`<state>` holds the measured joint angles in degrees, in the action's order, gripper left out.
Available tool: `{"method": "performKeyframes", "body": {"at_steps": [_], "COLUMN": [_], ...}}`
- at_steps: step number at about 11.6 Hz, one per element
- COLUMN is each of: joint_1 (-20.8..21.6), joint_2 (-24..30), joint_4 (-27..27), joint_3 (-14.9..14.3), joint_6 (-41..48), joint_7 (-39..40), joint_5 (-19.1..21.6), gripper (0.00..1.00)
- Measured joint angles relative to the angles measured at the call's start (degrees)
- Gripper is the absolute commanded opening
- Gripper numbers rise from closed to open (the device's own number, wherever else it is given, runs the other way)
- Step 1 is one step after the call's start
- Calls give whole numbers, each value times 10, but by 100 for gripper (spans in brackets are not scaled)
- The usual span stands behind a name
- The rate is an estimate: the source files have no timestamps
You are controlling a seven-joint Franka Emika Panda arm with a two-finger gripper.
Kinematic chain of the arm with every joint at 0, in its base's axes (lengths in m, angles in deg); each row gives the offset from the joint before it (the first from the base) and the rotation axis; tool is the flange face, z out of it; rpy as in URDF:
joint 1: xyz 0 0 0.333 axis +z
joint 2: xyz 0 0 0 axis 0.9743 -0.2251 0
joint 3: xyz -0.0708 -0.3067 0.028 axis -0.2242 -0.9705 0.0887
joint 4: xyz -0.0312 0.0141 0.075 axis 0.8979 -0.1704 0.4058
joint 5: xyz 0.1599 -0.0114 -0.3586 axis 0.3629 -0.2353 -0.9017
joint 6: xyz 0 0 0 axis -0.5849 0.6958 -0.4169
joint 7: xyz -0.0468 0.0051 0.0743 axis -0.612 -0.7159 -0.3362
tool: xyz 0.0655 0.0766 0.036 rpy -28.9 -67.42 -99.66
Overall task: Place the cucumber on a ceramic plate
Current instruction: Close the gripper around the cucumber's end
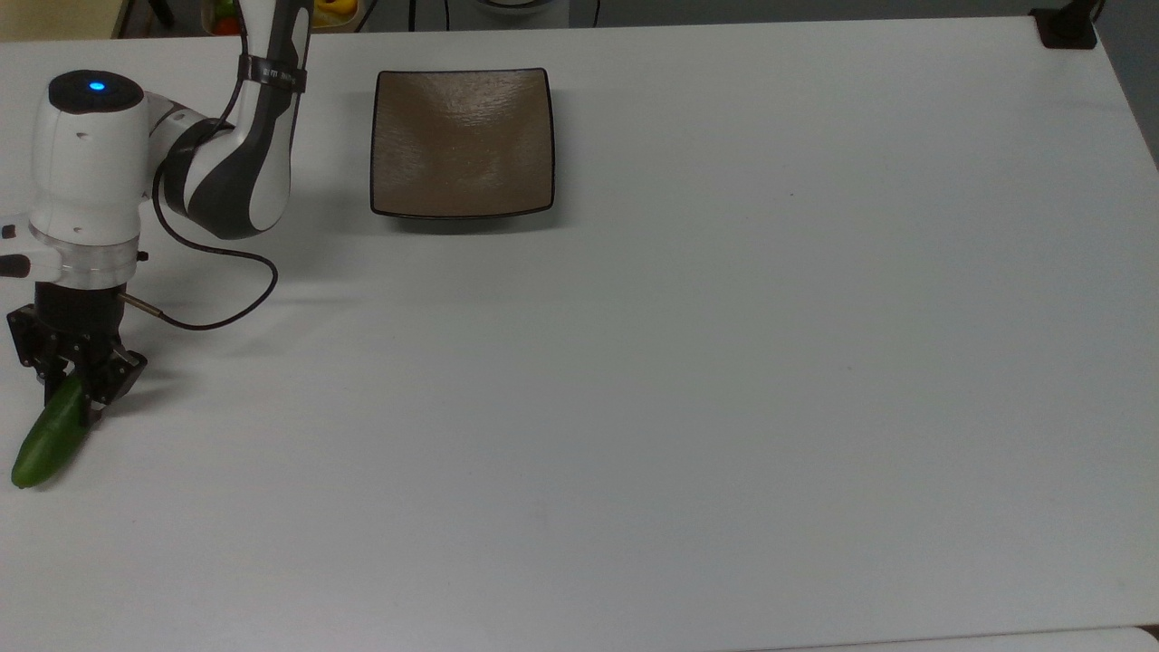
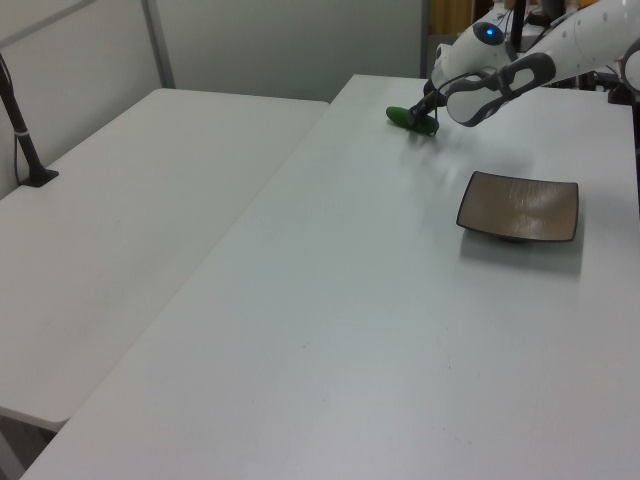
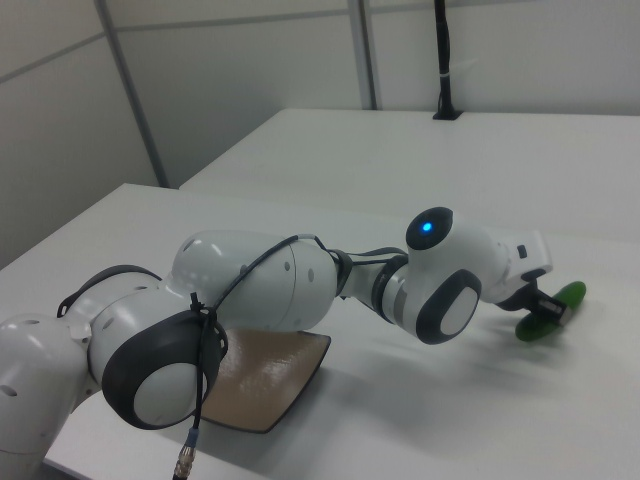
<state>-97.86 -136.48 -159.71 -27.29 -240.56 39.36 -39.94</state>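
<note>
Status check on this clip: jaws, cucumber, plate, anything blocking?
Gripper down on the cucumber, jaws closing around its middle. Cucumber lies on the table. Plate bare, in the top view's upper part, just left of centre. Path between looks free.
</note>
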Motion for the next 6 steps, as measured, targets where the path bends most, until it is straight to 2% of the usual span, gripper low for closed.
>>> {"method": "performKeyframes", "body": {"at_steps": [4,6], "joint_1": [2,9], "joint_2": [2,20], "joint_4": [0,-2], "joint_3": [0,1], "joint_6": [0,0], "joint_7": [0,0], "joint_5": [0,0], "gripper": [0,0]}}
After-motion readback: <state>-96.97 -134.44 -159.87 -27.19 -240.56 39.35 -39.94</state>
